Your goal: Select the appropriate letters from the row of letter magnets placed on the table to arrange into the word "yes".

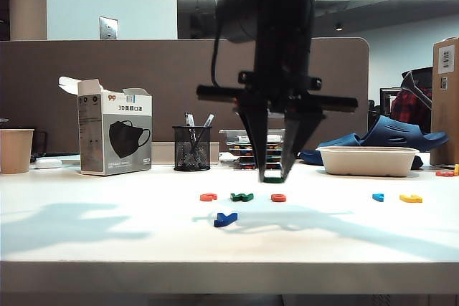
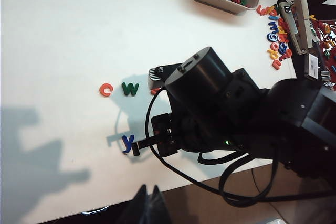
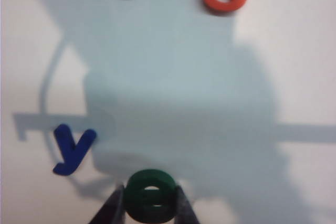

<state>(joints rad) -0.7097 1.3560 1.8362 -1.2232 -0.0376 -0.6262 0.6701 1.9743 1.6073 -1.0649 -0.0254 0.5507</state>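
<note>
R gripper [image 3: 151, 203] pinching green "e" [image 3: 151, 195] beside blue "y" [image 3: 72, 149]; L gripper shut, empty.

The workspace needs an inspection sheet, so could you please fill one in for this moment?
Surface: white table, bare in front.
Job's things: blue y set forward; red s in the row; green e held.
Clutter: mask box, pen cup, letter tray.
Grippers: right end effector shut on the e above the table; left end effector shut, empty.
Cables: black cable looping off the right arm.
Surroundings: brown partition.
</note>
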